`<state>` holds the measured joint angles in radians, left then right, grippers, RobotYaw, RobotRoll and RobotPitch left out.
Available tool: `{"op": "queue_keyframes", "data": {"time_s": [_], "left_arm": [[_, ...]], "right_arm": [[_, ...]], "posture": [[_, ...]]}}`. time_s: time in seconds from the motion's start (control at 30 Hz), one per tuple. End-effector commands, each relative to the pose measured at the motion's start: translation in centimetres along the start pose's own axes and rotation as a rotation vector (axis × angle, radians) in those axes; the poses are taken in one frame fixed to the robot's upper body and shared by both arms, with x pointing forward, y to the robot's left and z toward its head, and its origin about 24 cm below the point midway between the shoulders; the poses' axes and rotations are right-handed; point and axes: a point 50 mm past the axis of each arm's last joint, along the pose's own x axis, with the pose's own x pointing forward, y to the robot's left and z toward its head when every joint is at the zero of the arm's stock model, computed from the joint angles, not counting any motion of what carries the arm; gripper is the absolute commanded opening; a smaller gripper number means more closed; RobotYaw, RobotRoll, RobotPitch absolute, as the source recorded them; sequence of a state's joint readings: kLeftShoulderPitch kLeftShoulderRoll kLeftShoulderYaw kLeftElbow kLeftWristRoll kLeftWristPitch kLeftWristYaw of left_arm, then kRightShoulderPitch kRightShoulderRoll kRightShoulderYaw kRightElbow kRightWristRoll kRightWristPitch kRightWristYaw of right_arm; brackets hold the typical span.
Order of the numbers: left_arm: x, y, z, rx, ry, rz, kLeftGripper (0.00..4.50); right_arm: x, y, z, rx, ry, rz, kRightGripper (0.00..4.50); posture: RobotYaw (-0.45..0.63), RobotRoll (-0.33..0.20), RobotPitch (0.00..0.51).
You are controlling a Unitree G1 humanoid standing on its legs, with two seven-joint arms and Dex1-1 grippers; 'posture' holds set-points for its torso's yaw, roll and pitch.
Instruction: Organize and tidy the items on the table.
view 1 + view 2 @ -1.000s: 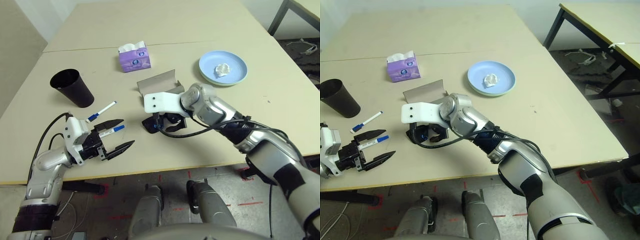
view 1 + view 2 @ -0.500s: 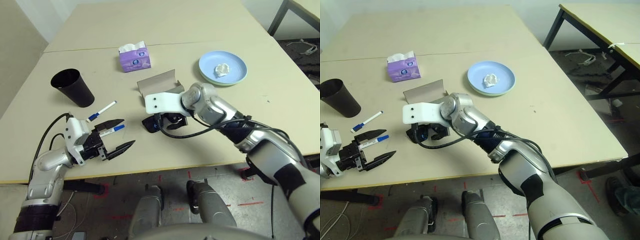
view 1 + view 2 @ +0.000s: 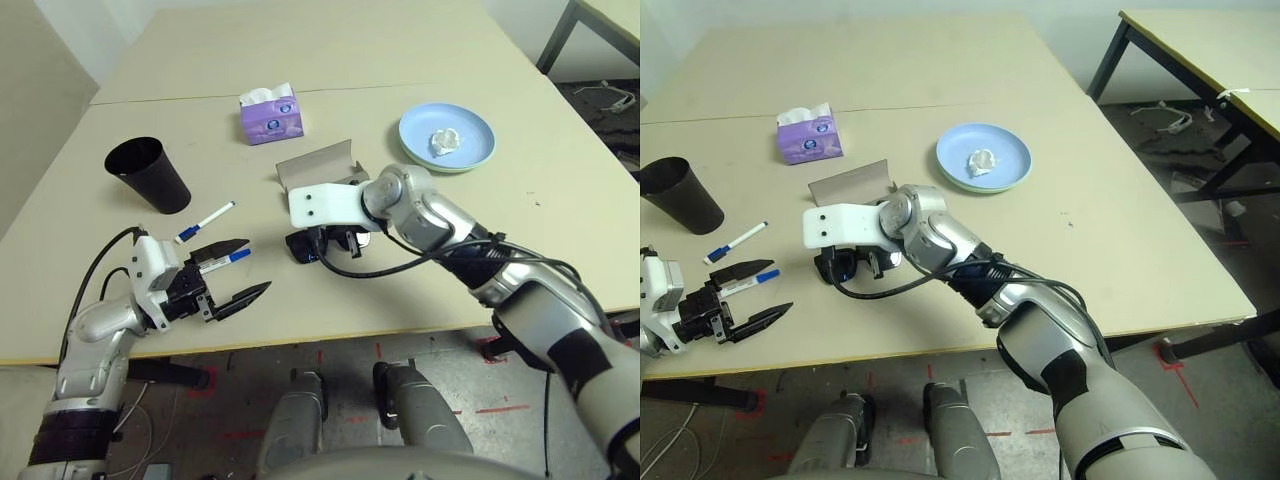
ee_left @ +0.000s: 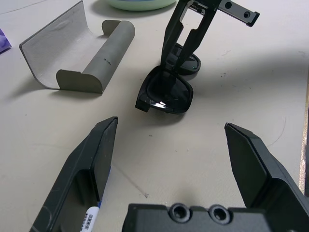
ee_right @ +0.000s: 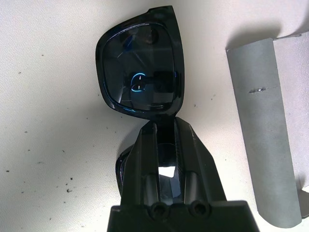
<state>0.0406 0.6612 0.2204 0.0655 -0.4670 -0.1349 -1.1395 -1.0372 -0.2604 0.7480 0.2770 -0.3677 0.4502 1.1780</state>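
Left wrist: right hand apparently grips sunglasses; open left hand, marker label unreadable.

1. Robotics lab or workshop, by the look of it: jointed silver robot arms with exposed cables reach over a plain table.
2. Beyond and below the jaws, red tape marks dot a bare grey floor.

glossy black sunglasses, matt grey case, smooth tabletop

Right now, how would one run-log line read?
right gripper: closed on sunglasses | left gripper: open | glasses case: open, empty
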Motion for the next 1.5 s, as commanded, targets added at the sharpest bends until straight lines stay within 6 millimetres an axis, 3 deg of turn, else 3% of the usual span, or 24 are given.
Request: {"op": "queue_keyframes", "data": {"time_s": [0.03,0.27,0.77,0.93,1.23,1.5], "left_arm": [[-0.2,-0.2,-0.5,-0.019,0.014,-0.001,4.5],[-0.3,0.7,-0.7,-0.071,-0.013,0.1,4.5],[-0.2,1.0,-0.1,-0.142,-0.054,0.207,4.5],[-0.1,0.8,0.0,-0.149,-0.054,0.213,4.5],[-0.1,0.9,0.0,-0.13,-0.055,0.225,4.5],[0.1,0.9,0.2,-0.127,-0.071,0.215,4.5]], "right_arm": [[-0.3,-0.4,-0.4,0.002,0.016,-0.001,0.22],[-1.7,-3.2,0.8,-0.084,0.011,-0.109,0.17],[-1.3,-8.6,2.6,-0.279,0.021,-0.451,0.17],[-0.8,-8.7,1.8,-0.295,0.052,-0.474,0.17],[1.0,-7.0,-0.3,-0.231,0.072,-0.349,0.17],[1.7,-6.4,-1.0,-0.2,0.086,-0.333,0.16]], "posture": [[-0.08,0.0,0.182],[-0.07,0.0,0.181],[-0.03,0.0,0.174],[-0.03,0.0,0.178],[-0.03,0.0,0.183],[-0.03,0.0,0.188]]}}
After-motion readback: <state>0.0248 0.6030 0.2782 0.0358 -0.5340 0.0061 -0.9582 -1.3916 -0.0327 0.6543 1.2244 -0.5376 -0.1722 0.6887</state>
